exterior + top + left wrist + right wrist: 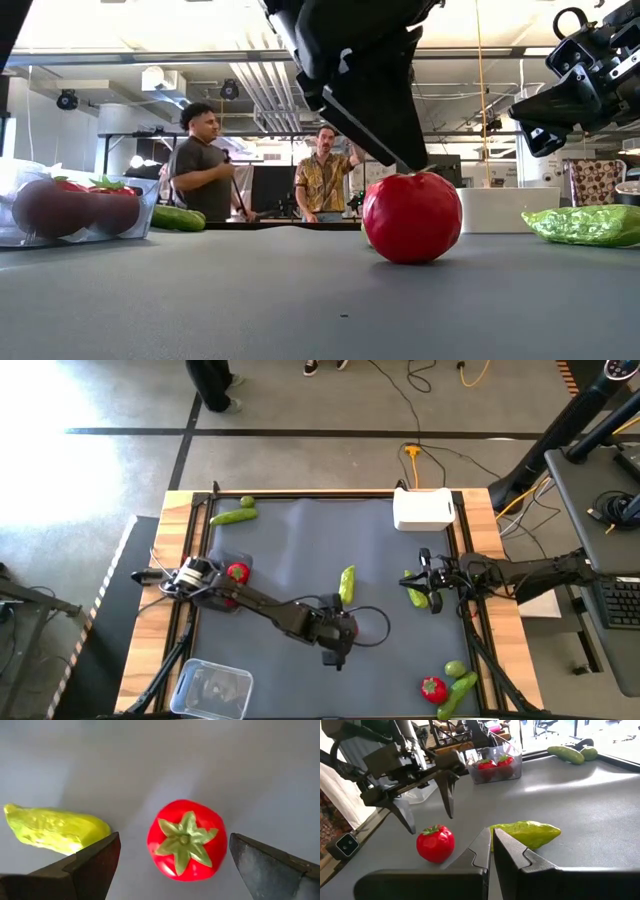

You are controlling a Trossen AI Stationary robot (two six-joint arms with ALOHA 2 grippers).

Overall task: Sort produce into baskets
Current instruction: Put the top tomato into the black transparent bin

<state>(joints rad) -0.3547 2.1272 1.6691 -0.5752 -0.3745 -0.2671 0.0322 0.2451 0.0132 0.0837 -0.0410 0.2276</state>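
Over one tomato (184,847), left tool (170,865) spread; right tool (491,851) pressed together; apparently two tomatoes (496,765) binned.

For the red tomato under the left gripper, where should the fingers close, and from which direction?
Across its round red sides, coming straight down. The tomato sits upright, green top up, between the open fingers of the left gripper. The cucumber beside it lies clear of that path.

Surface (300,550) is dark grey with a light wood frame. Tomato (186,840) under the left claw (172,865): glossy red, green star-shaped top. Cucumber piece (55,829) beside it: bumpy yellow-green. Box (424,509) at the far right edge: plain white. Tub (496,765): clear, red tomatoes inside. Claw fingers (90,865): matte black.
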